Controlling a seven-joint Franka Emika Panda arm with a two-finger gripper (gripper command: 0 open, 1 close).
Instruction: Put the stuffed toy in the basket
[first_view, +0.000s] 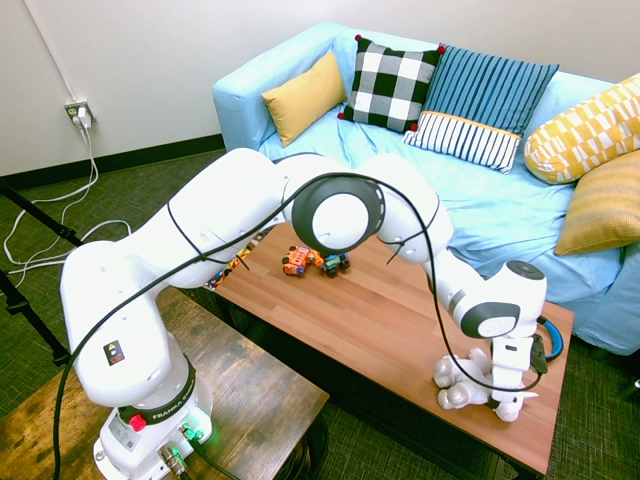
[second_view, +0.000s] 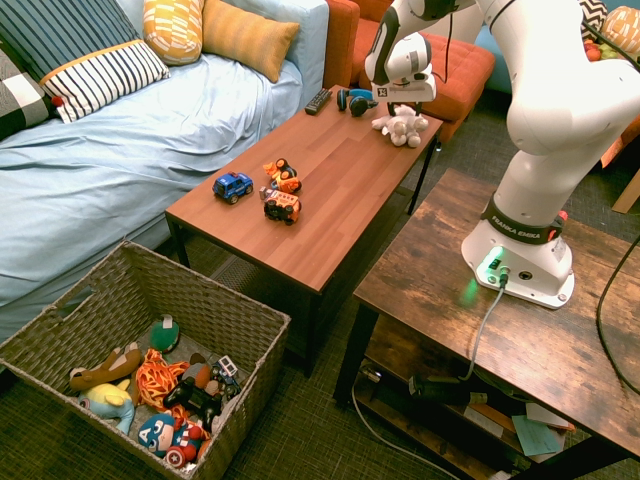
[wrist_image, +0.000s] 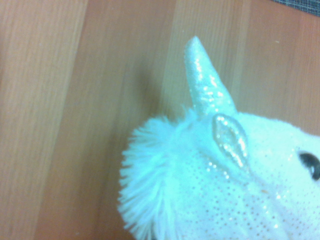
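Tool (first_view: 512, 398) sits right on the stuffed toy (first_view: 455, 380); fingers still open; whether they are closing cannot be told.

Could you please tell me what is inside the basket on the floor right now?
The woven basket holds several toys: a plush dog, orange netting and figures. Whatever lies beneath them is covered.

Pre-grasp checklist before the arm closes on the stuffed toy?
1. End effector right above the stuffed toy: ok.
2. Toy lying free on the coffee table, at the end away from the toy cars: ok.
3. Fingers open or shut: still open; whether closing yet: cannot tell.
4. Toy centred in the wrist view: not ok, only the head and horn show, off to one side.
5. Basket open-topped with room left: ok.
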